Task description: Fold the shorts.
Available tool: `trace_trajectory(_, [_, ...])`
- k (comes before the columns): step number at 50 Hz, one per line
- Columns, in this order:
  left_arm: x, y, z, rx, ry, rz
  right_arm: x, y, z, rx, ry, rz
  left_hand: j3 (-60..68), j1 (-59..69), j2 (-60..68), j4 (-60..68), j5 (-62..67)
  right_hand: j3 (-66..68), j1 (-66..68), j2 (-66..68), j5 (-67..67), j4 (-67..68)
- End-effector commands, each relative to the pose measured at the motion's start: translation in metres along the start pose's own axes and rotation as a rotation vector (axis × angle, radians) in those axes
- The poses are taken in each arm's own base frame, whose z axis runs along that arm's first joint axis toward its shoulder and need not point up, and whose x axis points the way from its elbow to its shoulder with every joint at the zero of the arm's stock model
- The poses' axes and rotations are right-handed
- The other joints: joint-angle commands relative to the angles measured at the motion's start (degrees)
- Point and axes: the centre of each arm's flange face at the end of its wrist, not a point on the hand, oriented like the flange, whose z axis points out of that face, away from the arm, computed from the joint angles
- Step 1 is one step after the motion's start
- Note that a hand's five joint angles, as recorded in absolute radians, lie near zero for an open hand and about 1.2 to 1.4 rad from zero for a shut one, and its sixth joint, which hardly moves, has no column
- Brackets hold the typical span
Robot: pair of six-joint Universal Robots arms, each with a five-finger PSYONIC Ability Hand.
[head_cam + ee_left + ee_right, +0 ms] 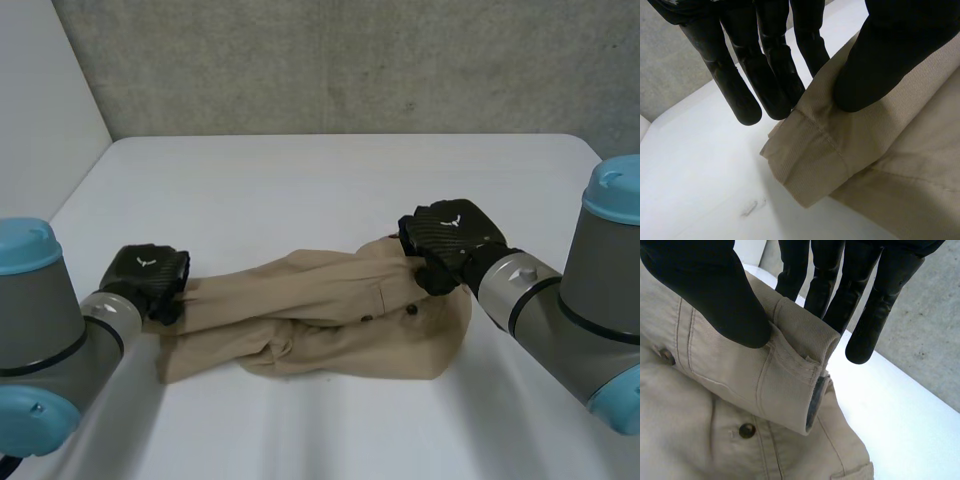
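Head view: one jacket (330,320) lay bunched mid-table (300,180) between two hands. Left hand (148,275) pinched a sleeve cuff, right hand (450,240) pinched the other cuff. Right wrist view showed two buttons (746,430).

Jacket (330,320) on table (300,180), toward front

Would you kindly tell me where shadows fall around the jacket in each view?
Head view: a thin soft shadow along the jacket's near edge on the table. Left wrist view: a grey shadow beside the cuff; right wrist view: dark inside the sleeve cuff.
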Motion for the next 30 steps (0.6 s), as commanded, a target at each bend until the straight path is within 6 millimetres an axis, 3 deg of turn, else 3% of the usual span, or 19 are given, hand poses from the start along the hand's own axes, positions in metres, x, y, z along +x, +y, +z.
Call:
trace_trajectory(1, [-0.011, -0.022, -0.010, 0.067, -0.032, 0.002, -0.002, -0.001, -0.002, -0.030, -0.014, -0.057, 12.0, 15.3, 11.9, 11.8, 14.9, 13.2, 25.5, 13.0, 14.8, 11.8])
trace_trajectory(7, [-0.008, -0.019, 0.011, 0.052, -0.023, 0.021, -0.005, 0.009, 0.010, -0.111, -0.045, -0.112, 12.0, 15.3, 11.9, 11.8, 14.9, 13.2, 25.5, 13.0, 14.8, 11.8])
trace_trajectory(10, [-0.008, -0.029, 0.023, 0.089, -0.029, 0.062, 0.004, 0.001, 0.026, -0.089, -0.001, -0.155, 12.0, 15.3, 11.9, 11.8, 14.9, 13.2, 25.5, 13.0, 14.8, 11.8])
trace_trajectory(12, [-0.010, -0.043, 0.031, 0.137, -0.042, 0.094, 0.016, -0.017, 0.037, -0.033, 0.063, -0.180, 12.0, 15.3, 11.9, 11.8, 14.9, 13.2, 25.5, 13.0, 14.8, 11.8])
trace_trajectory(13, [-0.010, -0.063, 0.040, 0.212, -0.057, 0.123, 0.020, -0.025, 0.040, -0.007, 0.086, -0.186, 12.0, 15.3, 11.9, 11.8, 14.9, 13.2, 25.5, 13.0, 14.8, 11.8])
trace_trajectory(14, [-0.010, -0.077, 0.043, 0.260, -0.065, 0.135, 0.031, -0.046, 0.048, 0.074, 0.144, -0.200, 12.0, 15.3, 11.9, 11.8, 14.9, 13.2, 25.5, 13.0, 14.8, 11.8])
trace_trajectory(15, [-0.008, -0.109, 0.048, 0.381, -0.086, 0.152, 0.037, -0.060, 0.052, 0.128, 0.177, -0.208, 12.0, 15.3, 11.9, 11.8, 14.9, 13.2, 25.5, 13.0, 14.8, 11.8])
trace_trajectory(18, [-0.016, -0.161, 0.049, 0.577, -0.151, 0.145, 0.053, -0.103, 0.059, 0.333, 0.270, -0.223, 12.0, 15.3, 11.9, 11.8, 14.9, 13.2, 25.5, 13.0, 14.8, 11.8])
trace_trajectory(19, [-0.025, -0.194, 0.045, 0.711, -0.204, 0.127, 0.065, -0.132, 0.060, 0.488, 0.335, -0.237, 12.0, 15.3, 11.9, 11.8, 14.9, 13.2, 25.5, 13.0, 14.8, 11.8])
trace_trajectory(20, [-0.029, -0.210, 0.040, 0.785, -0.226, 0.115, 0.071, -0.144, 0.059, 0.561, 0.371, -0.244, 12.0, 15.3, 11.9, 11.8, 14.9, 13.2, 25.5, 13.0, 14.8, 11.8])
trace_trajectory(21, [-0.030, -0.225, 0.035, 0.858, -0.243, 0.101, 0.079, -0.169, 0.053, 0.709, 0.434, -0.256, 12.0, 15.3, 11.9, 11.8, 14.9, 13.2, 25.5, 13.0, 14.8, 11.8])
trace_trajectory(24, [-0.039, -0.268, 0.009, 1.108, -0.307, 0.042, 0.082, -0.182, 0.048, 0.780, 0.463, -0.262, 12.0, 15.3, 11.9, 11.8, 14.9, 13.2, 25.5, 13.0, 14.8, 11.8])
trace_trajectory(25, [-0.049, -0.287, -0.010, 1.221, -0.349, 0.015, 0.090, -0.222, 0.020, 1.004, 0.548, -0.285, 12.0, 15.3, 11.9, 11.8, 14.9, 13.2, 25.5, 13.0, 14.8, 11.8])
trace_trajectory(28, [-0.054, -0.302, -0.033, 1.326, -0.383, -0.014, 0.092, -0.230, 0.012, 1.042, 0.562, -0.285, 12.0, 15.3, 11.9, 11.8, 14.9, 13.2, 25.5, 13.0, 14.8, 11.8])
trace_trajectory(30, [-0.053, -0.295, -0.034, 1.294, -0.381, -0.020, 0.092, -0.228, 0.009, 1.007, 0.552, -0.282, 12.0, 15.3, 11.9, 11.8, 14.9, 13.2, 25.5, 13.0, 14.8, 11.8])
